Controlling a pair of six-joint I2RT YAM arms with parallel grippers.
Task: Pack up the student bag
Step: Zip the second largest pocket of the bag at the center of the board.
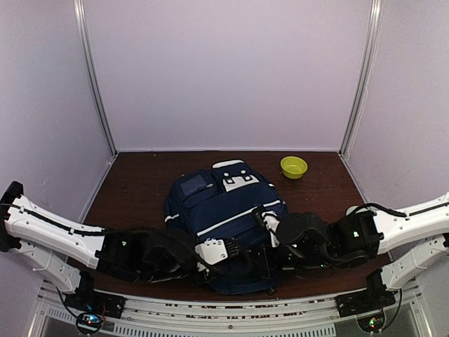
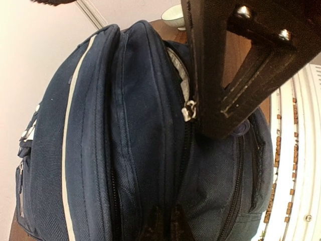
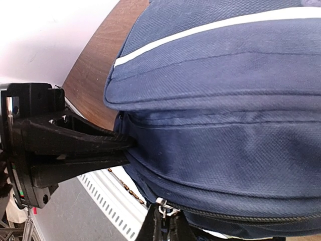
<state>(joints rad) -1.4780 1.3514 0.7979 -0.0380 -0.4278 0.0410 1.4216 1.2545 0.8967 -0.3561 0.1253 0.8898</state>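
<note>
The student bag (image 1: pixel 224 203) is laid flat in the middle of the table (image 1: pixel 137 186), its top patch turned away from the arms. The left gripper (image 2: pixel 161 224) is pinched together on the bag's fabric beside the zip, and the right gripper (image 3: pixel 161 227) is closed on what is taken to be the zipper pull (image 3: pixel 163 207). A strip of grey lining (image 2: pixel 176 63) is exposed where the zip gapes (so that compartment is not yet shut). Nothing loose is seen except a green bowl (image 1: pixel 293 167) and a white bowl; loading is judged finished, with zipping left.
</note>
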